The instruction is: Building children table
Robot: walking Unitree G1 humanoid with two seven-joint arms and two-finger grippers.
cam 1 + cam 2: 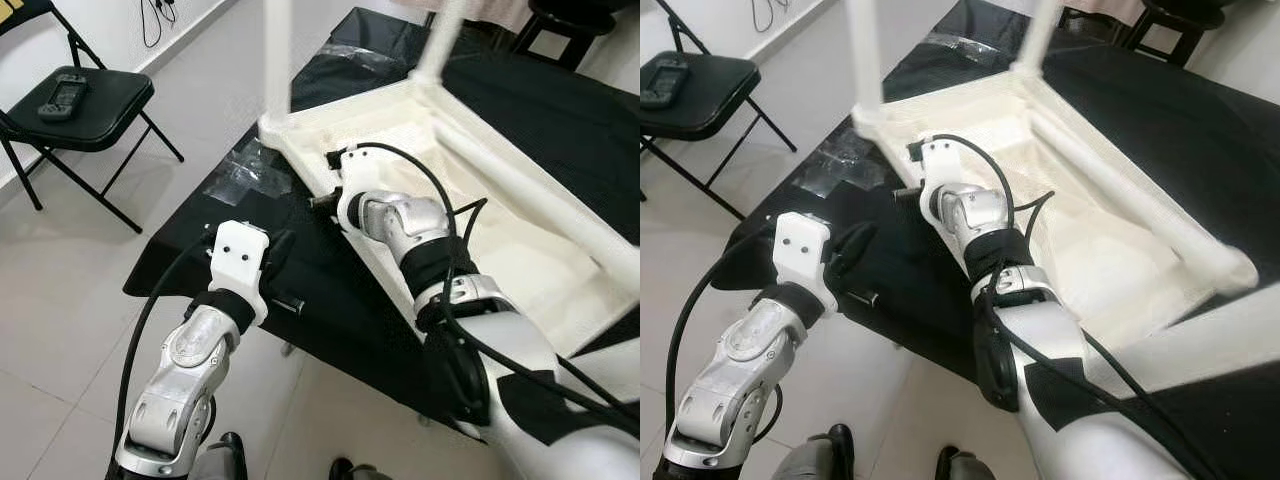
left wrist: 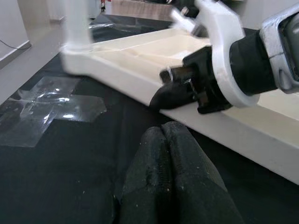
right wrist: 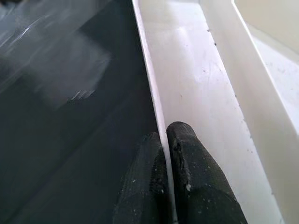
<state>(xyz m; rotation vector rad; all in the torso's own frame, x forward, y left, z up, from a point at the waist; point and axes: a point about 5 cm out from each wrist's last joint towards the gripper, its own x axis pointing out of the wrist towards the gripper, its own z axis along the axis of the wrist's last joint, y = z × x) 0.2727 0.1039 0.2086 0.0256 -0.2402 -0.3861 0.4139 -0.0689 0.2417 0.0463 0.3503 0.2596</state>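
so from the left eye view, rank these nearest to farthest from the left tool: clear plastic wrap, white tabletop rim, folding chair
1. Clear plastic wrap, on the black cloth just beyond the left tool.
2. White tabletop rim, ahead and to the right; close to call with the wrap.
3. Folding chair, far off to the left on the tiled floor.

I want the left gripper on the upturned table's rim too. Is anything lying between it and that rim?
Nothing visible. The left gripper, fingers together, hovers over bare black cloth short of the white table rim. The clear plastic sheet lies flat off to one side. The right gripper already pinches that rim.
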